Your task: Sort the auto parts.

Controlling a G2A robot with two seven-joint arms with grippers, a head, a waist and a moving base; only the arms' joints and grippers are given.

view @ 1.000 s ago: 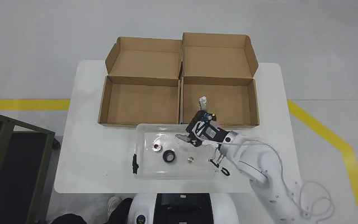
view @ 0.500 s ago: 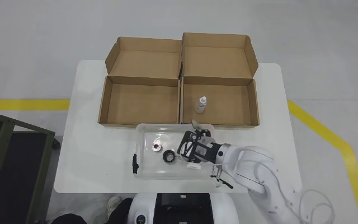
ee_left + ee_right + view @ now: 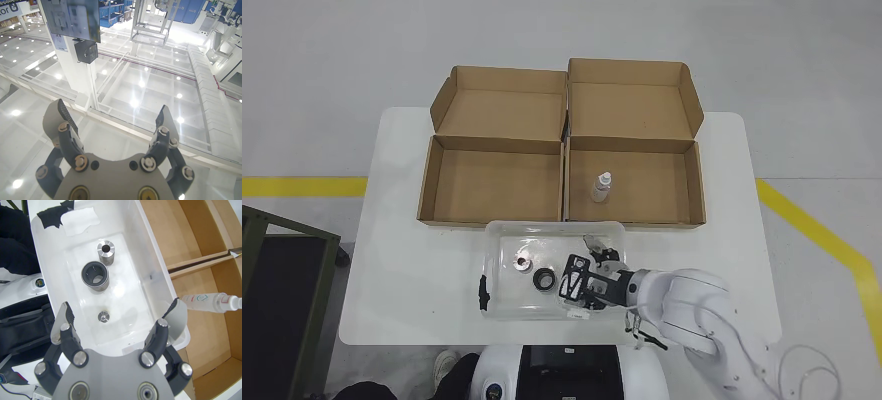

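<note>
right claw [image 3: 121,306] [image 3: 577,280] fingers spread wide, nothing between them, hanging over the right end of the clear bin [image 3: 155,256] [image 3: 542,226]; one finger sits over the bin's far rim, the other over its near rim. three parts on the bin floor, all apart from each other. steel sleeve [image 3: 106,251] [image 3: 520,265]: upright grey cylinder, dark bore in the top, nearest the taped end. bearing [image 3: 95,275] [image 3: 545,281]: wider, upright, black liner inside a metal ring, just beside the sleeve. small metal stub [image 3: 103,316]: short, silvery, round, centre dimple, lying closest to the claw and between its fingers in the wrist view. spray bottle [image 3: 208,303] [image 3: 601,186]: white, clear cap, printed label, standing upright in the right cardboard box [image 3: 672,185], near that box's left wall. left cardboard box [image 3: 492,185] stands touching it, both lids open, both just behind the bin on the white worktop [image 3: 402,250]. black tape [image 3: 53,220] [image 3: 483,292] and a white patch [image 3: 79,219] on the bin's left end wall. left claw [image 3: 112,106] aimed up at the ceiling, toothed fingers apart, holding nothing.
</note>
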